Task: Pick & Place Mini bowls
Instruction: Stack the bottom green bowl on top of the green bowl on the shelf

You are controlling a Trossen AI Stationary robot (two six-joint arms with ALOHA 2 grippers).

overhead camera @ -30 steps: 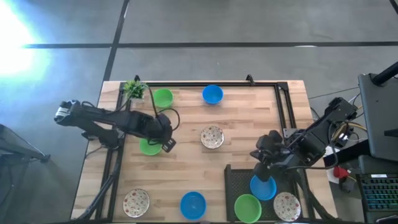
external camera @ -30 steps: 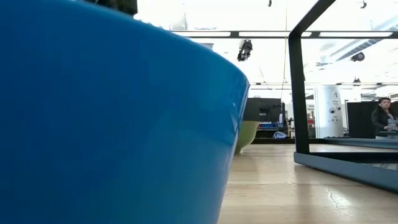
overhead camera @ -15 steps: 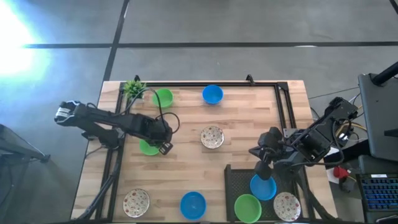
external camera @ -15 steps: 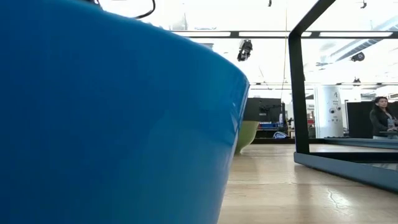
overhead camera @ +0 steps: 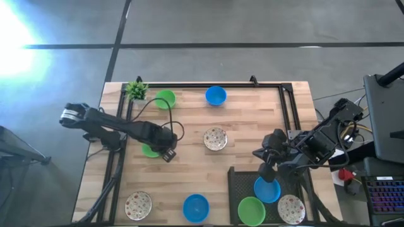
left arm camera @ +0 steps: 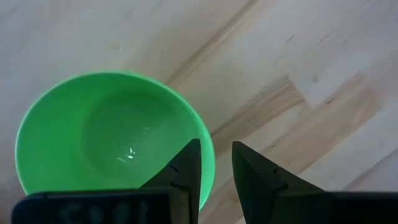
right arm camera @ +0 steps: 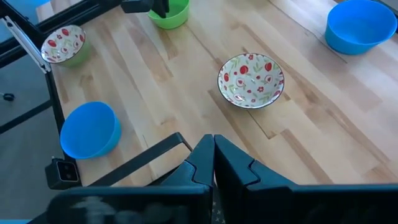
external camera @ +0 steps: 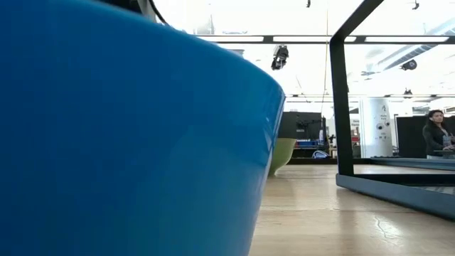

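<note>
In the high view my left gripper [overhead camera: 166,153] is over the right rim of a green mini bowl [overhead camera: 149,150] on the left half of the table. The left wrist view shows it open [left arm camera: 216,163], one finger inside that bowl's [left arm camera: 112,137] rim and one outside, with wood showing in the gap. My right gripper [overhead camera: 267,169] is shut [right arm camera: 213,155] and touches nothing, above the far edge of the black tray [overhead camera: 243,183]. The tray holds a blue bowl [overhead camera: 267,190], a green bowl [overhead camera: 251,210] and a speckled bowl [overhead camera: 290,208].
Other bowls stand on the table: green [overhead camera: 165,98] and blue [overhead camera: 216,95] at the far edge, speckled [overhead camera: 215,139] mid-table, speckled [overhead camera: 137,204] and blue [overhead camera: 196,207] at the near edge. A potted plant [overhead camera: 136,90] is at the far left corner. A person [external camera: 435,131] is in the room behind.
My left gripper has moved a little toward the table's near edge and has come over the right rim of the green bowl. The bowls have stayed in place.
</note>
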